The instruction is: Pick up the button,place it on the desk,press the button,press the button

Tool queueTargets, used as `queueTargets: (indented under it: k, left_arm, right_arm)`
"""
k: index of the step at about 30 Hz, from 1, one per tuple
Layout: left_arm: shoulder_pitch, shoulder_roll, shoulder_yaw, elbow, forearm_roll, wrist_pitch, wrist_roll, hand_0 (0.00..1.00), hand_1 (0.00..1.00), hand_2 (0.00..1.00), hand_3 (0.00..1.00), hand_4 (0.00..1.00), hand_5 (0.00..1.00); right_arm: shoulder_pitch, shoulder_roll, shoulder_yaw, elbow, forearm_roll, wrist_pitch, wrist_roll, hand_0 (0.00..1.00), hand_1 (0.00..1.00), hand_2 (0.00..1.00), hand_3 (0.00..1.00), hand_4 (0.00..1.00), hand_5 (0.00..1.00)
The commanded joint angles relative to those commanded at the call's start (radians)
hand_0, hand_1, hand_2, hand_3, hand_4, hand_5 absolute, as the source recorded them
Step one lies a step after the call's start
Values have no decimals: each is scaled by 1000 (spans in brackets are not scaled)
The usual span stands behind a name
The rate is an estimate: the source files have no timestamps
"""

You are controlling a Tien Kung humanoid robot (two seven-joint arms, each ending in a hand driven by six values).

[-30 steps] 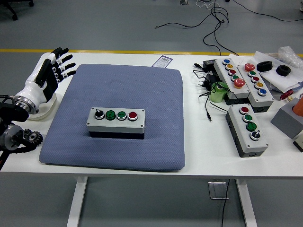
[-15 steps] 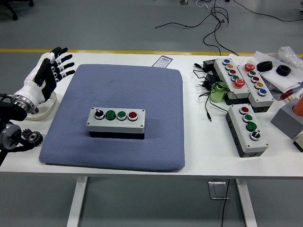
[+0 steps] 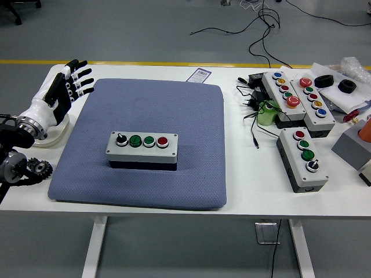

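A grey button box [image 3: 142,148] lies on the blue mat [image 3: 145,104] in the middle of the white table. Left to right it carries a black knob, two green buttons and a red button [image 3: 162,141]. My left hand [image 3: 65,87] hovers over the table's far left edge, well left of the box. Its fingers are spread and hold nothing. My right hand is out of view.
Three more button boxes sit at the right: two long ones [image 3: 282,94] [image 3: 313,103] at the back and a shorter one [image 3: 304,157] nearer the front. Black cables [image 3: 255,124] and a green object [image 3: 268,113] lie beside them. A grey block [image 3: 352,145] stands at the right edge.
My left hand has shifted slightly to the right. The button box has not moved.
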Motion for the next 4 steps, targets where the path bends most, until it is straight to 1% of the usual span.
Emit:
queueTargets:
  k: [4]
  left_arm:
    - [-16, -6, 12, 2, 1, 0, 2, 840, 908, 959, 971, 588, 998]
  right_arm:
    - [0, 0, 11, 0, -14, 1, -1, 557, 660, 715, 618, 297, 128]
